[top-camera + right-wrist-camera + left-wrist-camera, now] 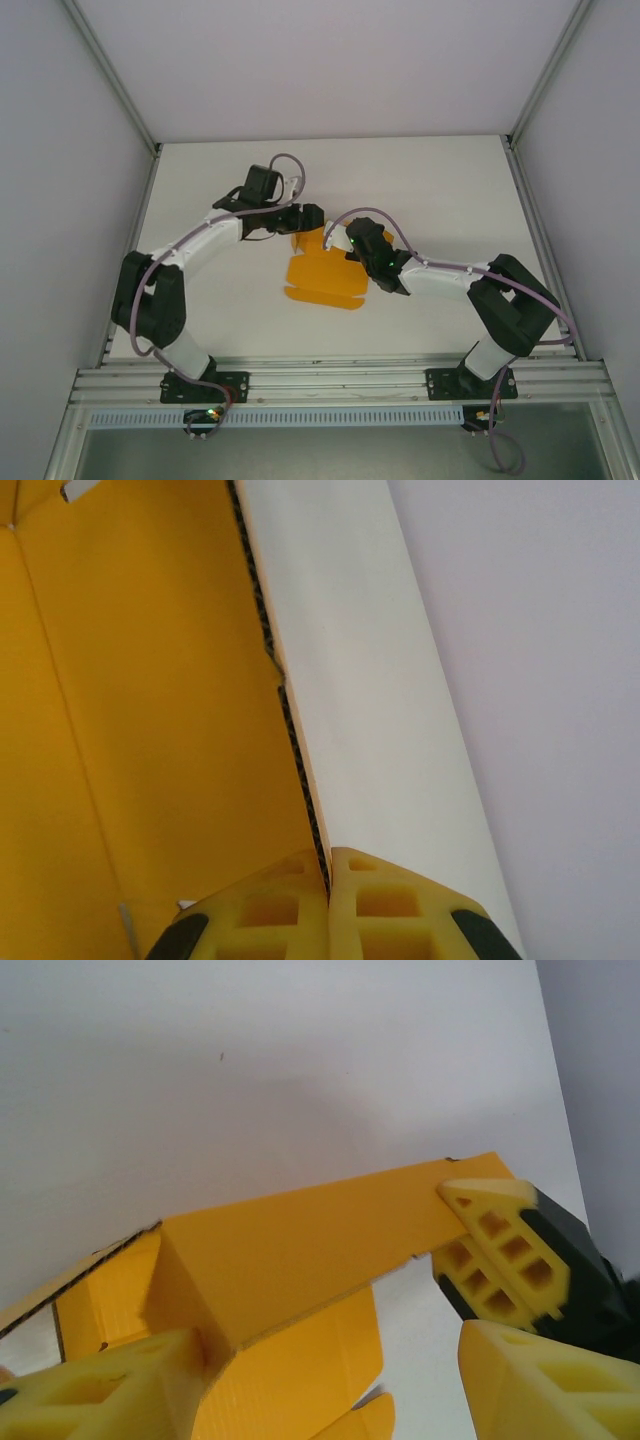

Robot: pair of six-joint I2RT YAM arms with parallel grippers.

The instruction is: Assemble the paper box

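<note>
Raising walls of bright orange-yellow card box (320, 280)
Right fingers (380, 905) pinched shut on its 1 o'clock edge; left fingers (110, 1385) part-open astride the flap (300, 1260) — close squarely on crease.

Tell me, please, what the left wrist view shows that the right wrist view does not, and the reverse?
Left wrist view: the left gripper, jaws apart, one against the near corner of a folded-up wall of the paper box, and the right gripper pinching that wall's far end. Right wrist view: the card's pale reverse face and its corrugated cut edge, with the jaws shut on that edge. Both: the box's orange face and the pale table.
</note>
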